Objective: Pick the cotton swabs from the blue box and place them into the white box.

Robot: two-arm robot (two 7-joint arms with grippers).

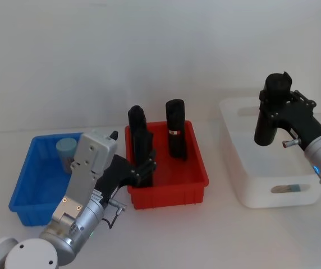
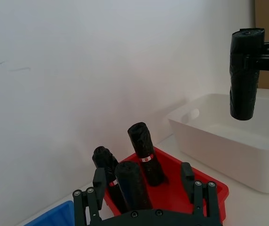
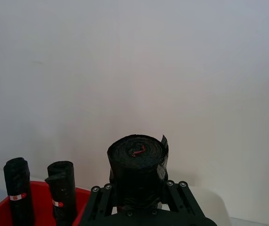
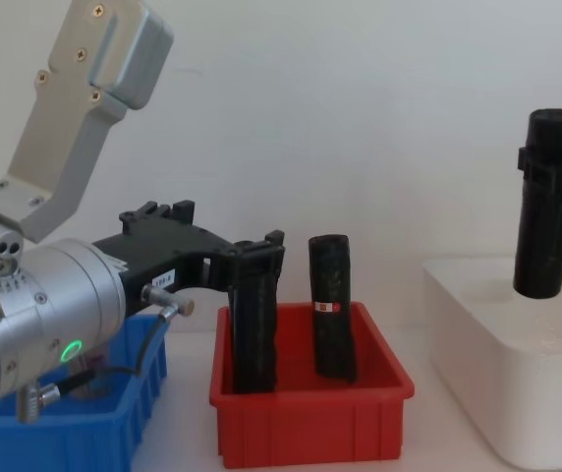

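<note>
The cotton swabs, one jar with a pale teal lid, stand upright in the blue box; no writing on it can be read. The right claw grips a black roll upright above the white box, and the right wrist view shows its rolled top end. The left claw has its fingers spread around a black roll in the red bin; a neighbouring roll carries a white-and-red band.
</note>
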